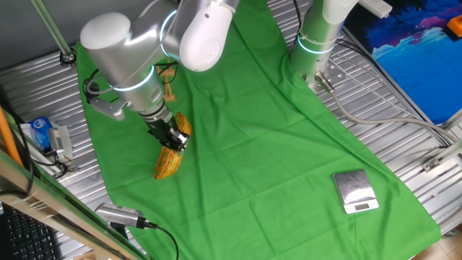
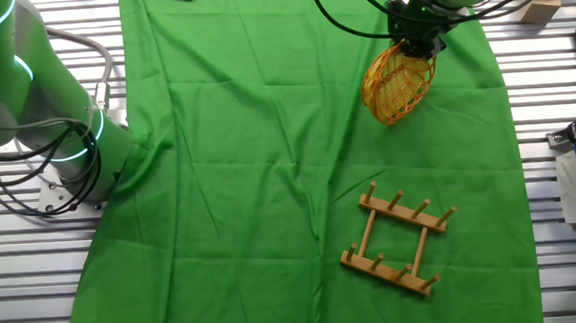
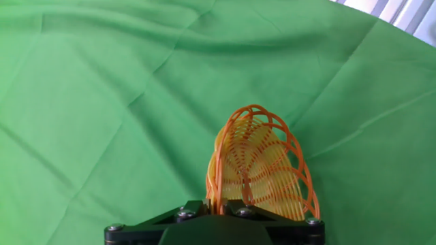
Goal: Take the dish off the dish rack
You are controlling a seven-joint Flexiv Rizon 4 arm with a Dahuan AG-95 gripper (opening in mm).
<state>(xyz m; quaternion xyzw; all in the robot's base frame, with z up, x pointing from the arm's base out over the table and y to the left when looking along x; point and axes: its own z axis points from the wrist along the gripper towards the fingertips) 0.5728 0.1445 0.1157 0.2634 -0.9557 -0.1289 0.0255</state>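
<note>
The gripper (image 2: 416, 45) is closed on the rim of the dish (image 2: 398, 85), pinching it at the top edge w/ the dish hanging below the fingers. In the other fixed view the dish is tilted, open woven face toward the camera, yellow-orange wicker w/ loops round the edge. It sits off the dish rack (image 2: 396, 241), well apart from it. The rack stands on the green cloth (image 2: 248, 164), nothing in its pegs.

One fixed view: gripper (image 1: 171, 137) below the arm's wrist, dish (image 1: 172, 157) under it, seen nearly edge-on. Can't tell from here whether its lower end touches the cloth (image 1: 274, 137) or is just above. A small silver scale (image 1: 355, 191) lies on the cloth, far from the dish.

Hand view: dish (image 3: 259, 167) fills the centre, rim going into the gripper body at bottom of frame; fingertips themselves are hidden behind the housing. Cloth (image 3: 109, 102) behind is wrinkled.
</note>
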